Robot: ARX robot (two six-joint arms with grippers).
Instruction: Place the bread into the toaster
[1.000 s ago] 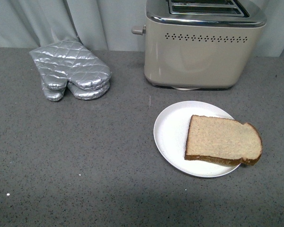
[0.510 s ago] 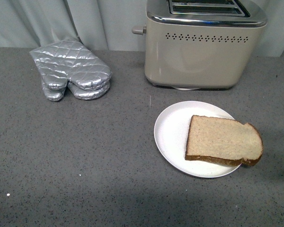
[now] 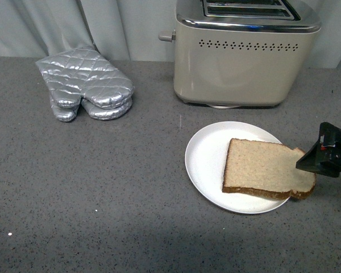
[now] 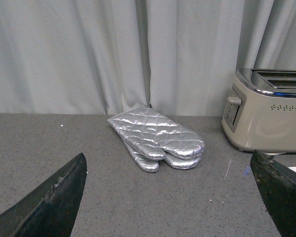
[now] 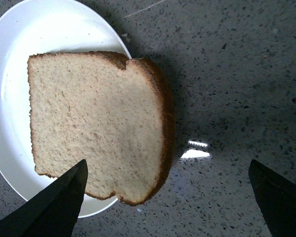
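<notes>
Now, bread (image 3: pixel 267 169): lies flat on a white plate (image 3: pixel 207 156). Its rounded crust end hangs past the plate's rim on the robot's right, which leaves an edge free to grab.
Right pincer (image 3: pixel 323 165): spread wide and empty, low over the counter (image 3: pixel 102 187) just beside that overhanging end. The wrist view shows one finger over the slice and the other out past its crust end, probably lined up to close across it.
Left pincer (image 4: pixel 167 155): also spread and holding nothing. It is well away from the plate and faces the silver oven mitt (image 3: pixel 85 82), so it looks parked out of the way.
Toaster (image 3: pixel 244 68): stands just behind the plate with its slots facing up and nothing visible in them.
Step in hand: reaching for the bread; no grip yet.
Next move calls for: a gentle pinch on the crust, then turning the slice upright so it drops edge-first into a slot.
Risk: the soft slice may bend or tear.
</notes>
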